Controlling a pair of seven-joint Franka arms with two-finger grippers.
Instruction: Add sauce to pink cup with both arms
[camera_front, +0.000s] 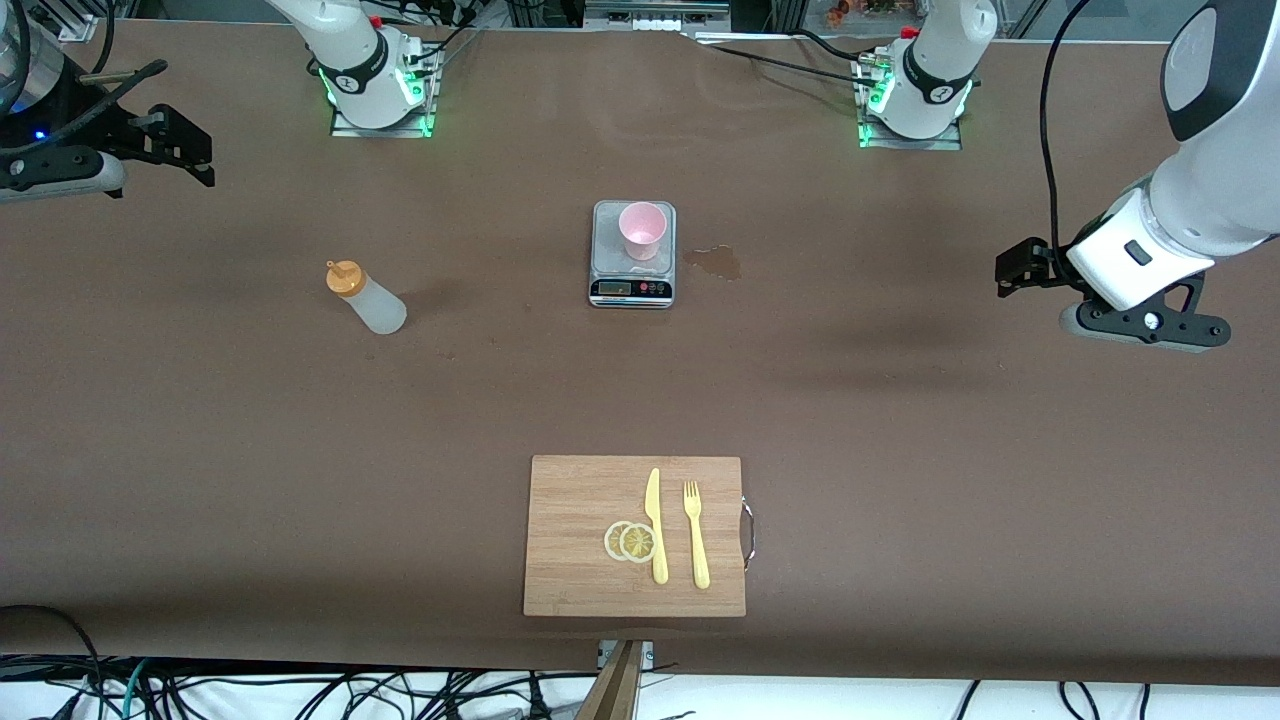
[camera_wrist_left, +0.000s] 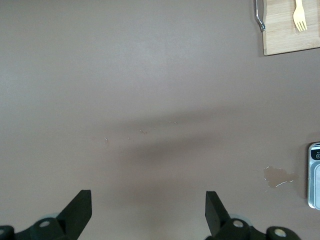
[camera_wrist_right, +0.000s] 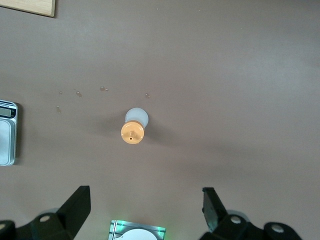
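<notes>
Two end effectors (camera_wrist_left: 148, 215) (camera_wrist_right: 146, 212) open, cup (camera_front: 642, 229) on scale (camera_front: 632, 285)

A: The tabletop (camera_front: 900, 420) looked matt brown, smooth, cloth or paper-like, with one dried stain (camera_front: 716, 262). The sauce (camera_front: 365, 297)?

B: Translucent whitish plastic, with a matt orange cap. The pink cup (camera_front: 642, 229) was smooth plastic and sat on a scale (camera_front: 632, 288) with a brushed-metal top.

A: The cutting board (camera_front: 580, 560) was pale wood grain with a shiny metal handle. The knife (camera_front: 655, 525) and fork (camera_front: 695, 535) were yellow plastic.

B: The fingers (camera_wrist_left: 75, 215) were matt black.
</notes>
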